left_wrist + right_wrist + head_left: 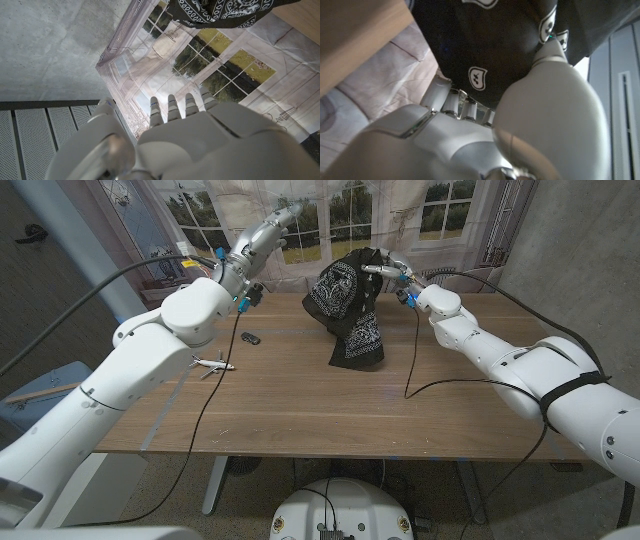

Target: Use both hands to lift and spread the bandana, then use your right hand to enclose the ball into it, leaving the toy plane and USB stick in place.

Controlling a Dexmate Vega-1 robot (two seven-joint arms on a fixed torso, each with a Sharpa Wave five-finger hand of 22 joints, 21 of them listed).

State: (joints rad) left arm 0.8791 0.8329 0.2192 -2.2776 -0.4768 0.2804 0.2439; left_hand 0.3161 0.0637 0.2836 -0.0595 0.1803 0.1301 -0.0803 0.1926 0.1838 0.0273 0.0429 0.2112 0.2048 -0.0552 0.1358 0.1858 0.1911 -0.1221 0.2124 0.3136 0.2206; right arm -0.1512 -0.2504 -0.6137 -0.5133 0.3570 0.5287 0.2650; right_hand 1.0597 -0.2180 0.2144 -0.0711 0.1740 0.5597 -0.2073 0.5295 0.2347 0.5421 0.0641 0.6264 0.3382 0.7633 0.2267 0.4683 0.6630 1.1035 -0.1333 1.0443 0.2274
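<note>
Head view: right hand (385, 272) pinches the bandana (350, 305) aloft, its tail draping onto the worktop (300, 400); left hand (268, 230), fingers spread and empty, is raised nearby

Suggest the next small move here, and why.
Probably lower the bandana onto the table with the right hand. The right hand alone holds it up, bunched and trailing onto the table; the left hand is raised, fingers apart, holding nothing.
</note>
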